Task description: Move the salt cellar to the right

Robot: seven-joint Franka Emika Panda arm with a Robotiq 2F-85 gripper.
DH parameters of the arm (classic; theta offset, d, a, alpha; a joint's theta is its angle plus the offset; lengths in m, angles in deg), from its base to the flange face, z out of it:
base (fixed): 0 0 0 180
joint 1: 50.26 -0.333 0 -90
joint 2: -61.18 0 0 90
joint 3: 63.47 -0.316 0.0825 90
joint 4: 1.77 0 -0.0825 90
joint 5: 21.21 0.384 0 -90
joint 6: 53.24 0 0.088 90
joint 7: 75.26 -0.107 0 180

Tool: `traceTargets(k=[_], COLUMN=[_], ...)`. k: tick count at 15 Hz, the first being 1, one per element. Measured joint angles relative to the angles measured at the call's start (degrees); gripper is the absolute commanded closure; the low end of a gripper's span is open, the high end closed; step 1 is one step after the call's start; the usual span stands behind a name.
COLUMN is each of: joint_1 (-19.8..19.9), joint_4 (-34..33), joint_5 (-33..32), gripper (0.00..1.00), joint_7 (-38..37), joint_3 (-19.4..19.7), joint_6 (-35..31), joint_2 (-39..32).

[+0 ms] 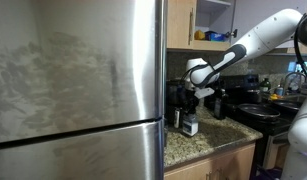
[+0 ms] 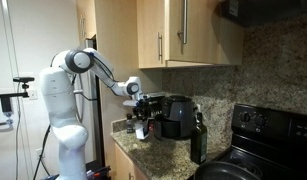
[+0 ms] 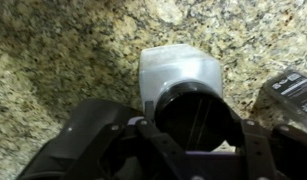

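The salt cellar (image 3: 178,68) sits on the granite table (image 3: 53,60) right under the gripper (image 1: 192,105); the jaws are partly open. The air fryer (image 2: 176,115) is just beside it, so an off-centre drop could tip the cellar or clip that.

Near part of the salt cellar (image 3: 179,68) behind blurred gripper (image 3: 193,130)

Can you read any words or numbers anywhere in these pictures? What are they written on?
No text can be read anywhere.
Salt cellar: a dark marking, too small to read.
Black object at the wrist view's edge: pale marks, too blurred to read.
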Motion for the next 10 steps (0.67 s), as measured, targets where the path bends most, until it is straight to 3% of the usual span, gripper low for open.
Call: traceTargets(k=[3,4,7,8,10], joint_1=[4.4,5.9,8.8,8.9,8.9], joint_4=[3.9,5.1,8.4,9.2,9.7], joint_5=[5.1,6.3,8.8,8.9,9.0], gripper=[0.63,0.38,0.38,0.63,0.63], joint_7=[2.0,2.6,5.2,5.3,5.0], joint_3=[5.5,7.5,11.7,12.0,11.7], joint_6=[0.0,0.0,-0.4,-0.4,-0.1], joint_2=[5.0,6.5,11.7,13.0,13.6])
